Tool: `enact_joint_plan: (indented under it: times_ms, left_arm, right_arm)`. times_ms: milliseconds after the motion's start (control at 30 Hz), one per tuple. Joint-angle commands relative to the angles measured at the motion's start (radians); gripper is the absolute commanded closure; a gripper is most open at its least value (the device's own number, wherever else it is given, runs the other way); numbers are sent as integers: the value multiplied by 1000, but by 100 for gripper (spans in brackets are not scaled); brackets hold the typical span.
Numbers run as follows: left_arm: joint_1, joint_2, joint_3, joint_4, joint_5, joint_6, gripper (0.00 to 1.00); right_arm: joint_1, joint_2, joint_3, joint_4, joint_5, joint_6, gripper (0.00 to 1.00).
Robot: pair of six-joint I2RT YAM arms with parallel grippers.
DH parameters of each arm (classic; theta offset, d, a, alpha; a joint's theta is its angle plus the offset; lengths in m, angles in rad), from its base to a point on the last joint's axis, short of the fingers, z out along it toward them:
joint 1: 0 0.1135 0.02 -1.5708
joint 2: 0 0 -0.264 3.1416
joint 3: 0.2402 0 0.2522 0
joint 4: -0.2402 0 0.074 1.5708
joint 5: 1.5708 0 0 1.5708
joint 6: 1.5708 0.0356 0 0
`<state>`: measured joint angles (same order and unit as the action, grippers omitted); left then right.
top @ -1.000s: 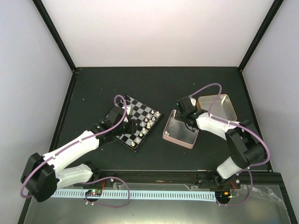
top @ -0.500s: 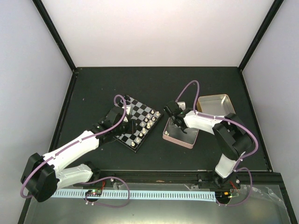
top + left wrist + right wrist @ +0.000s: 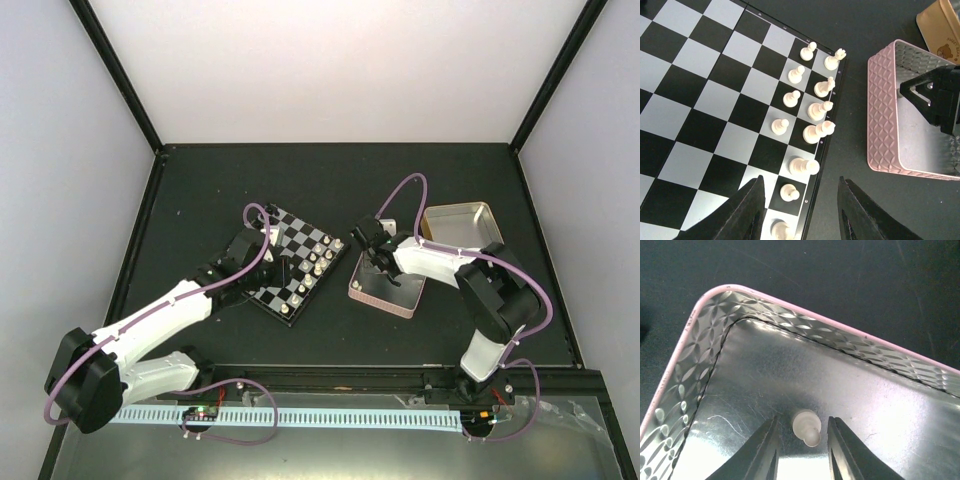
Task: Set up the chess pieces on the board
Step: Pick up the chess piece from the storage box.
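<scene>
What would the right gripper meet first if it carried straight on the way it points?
The right gripper would likely meet the white chess piece standing between its parted fingers, then the pink tin's floor; depth is unclear.

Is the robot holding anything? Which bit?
Nothing. The right gripper, jaws open, flanks a white pawn in the pink tin without touching it; the left gripper is empty.

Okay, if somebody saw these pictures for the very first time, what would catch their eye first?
The chessboard left of centre stands out, with cream pieces lined up in two rows only along the edge facing a pink tin. Inside that tin the right gripper has its fingers open on either side of one pawn standing on the shiny floor.
</scene>
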<state>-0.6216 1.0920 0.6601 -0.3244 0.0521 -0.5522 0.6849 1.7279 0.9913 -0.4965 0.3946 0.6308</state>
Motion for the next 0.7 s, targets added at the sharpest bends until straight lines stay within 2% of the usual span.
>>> enact_joint_plan:
  times_ms: [0, 167, 667]
  left_arm:
    - [8, -19, -8, 16, 11, 0, 59]
    - [10, -25, -8, 14, 10, 1, 58]
    - [17, -49, -7, 5, 8, -4, 58]
  right_arm:
    - [1, 0, 13, 30, 3, 19, 74]
    - [-7, -1, 13, 32, 19, 22, 86]
    - [-28, 4, 12, 41, -22, 33, 91]
